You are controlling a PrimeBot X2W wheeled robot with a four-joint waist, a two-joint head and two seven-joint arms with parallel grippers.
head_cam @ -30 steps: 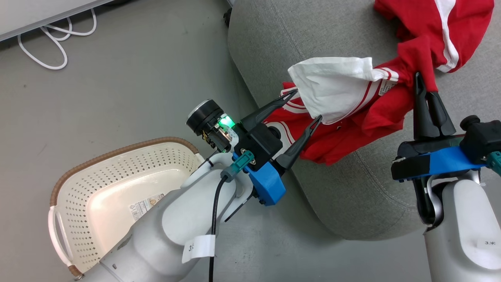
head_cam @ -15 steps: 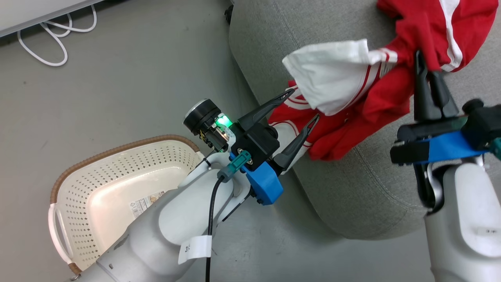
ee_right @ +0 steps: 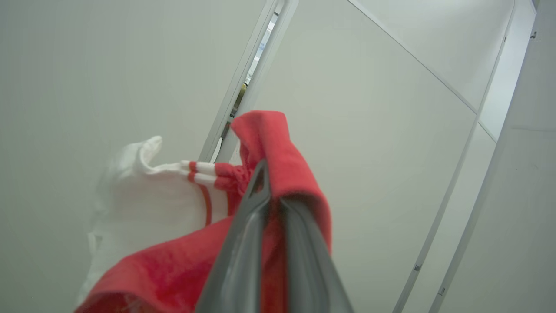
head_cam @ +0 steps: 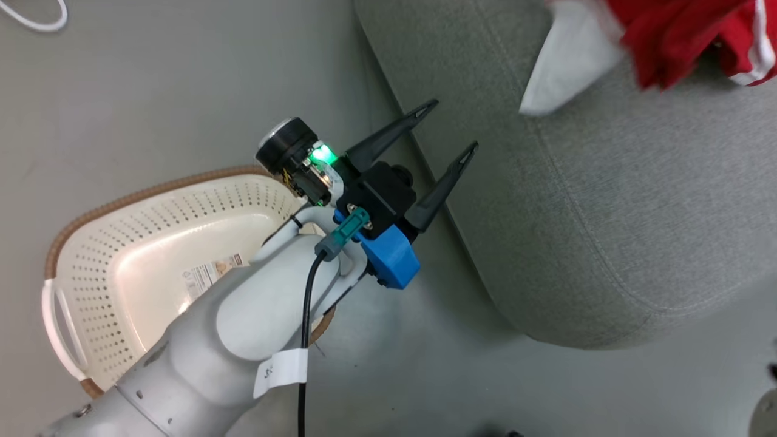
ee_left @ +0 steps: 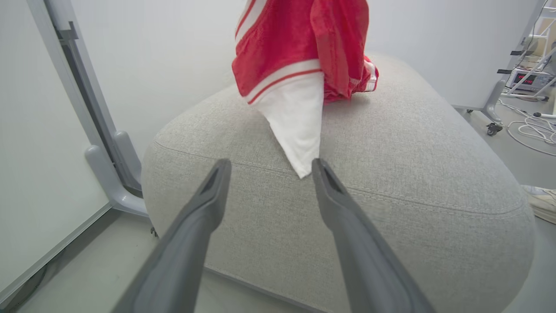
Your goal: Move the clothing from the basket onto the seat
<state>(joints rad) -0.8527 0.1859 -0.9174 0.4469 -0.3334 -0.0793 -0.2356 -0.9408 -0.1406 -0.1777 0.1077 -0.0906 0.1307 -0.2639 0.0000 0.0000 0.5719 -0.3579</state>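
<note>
The clothing (head_cam: 668, 36), red with a white panel, sits at the top right over the seat (head_cam: 607, 212), a big grey sofa. In the left wrist view the clothing (ee_left: 299, 43) hangs lifted, its white tip brushing the seat (ee_left: 391, 182). My left gripper (head_cam: 450, 127) is open and holds nothing, its fingertips over the sofa's left edge, to the right of the basket. Its open fingers frame the white tip in the wrist view, left gripper (ee_left: 270, 167). The cream basket (head_cam: 152, 191) lies at the lower left with just a paper label (head_cam: 212, 273) inside. My right gripper (ee_right: 267, 191) is shut on the clothing (ee_right: 278, 143).
Grey floor surrounds the sofa and basket. A white cable (head_cam: 36, 21) loops at the top left. Beside the sofa stands a white panel on a grey foot (ee_left: 108, 174). Cables (ee_left: 530, 130) and a shoe (ee_left: 541, 202) lie on the floor at its far side.
The camera has shifted. The garment was lifted away from the left gripper and farther over the seat. My right gripper has gone out of the head view, and the left one stays open.
</note>
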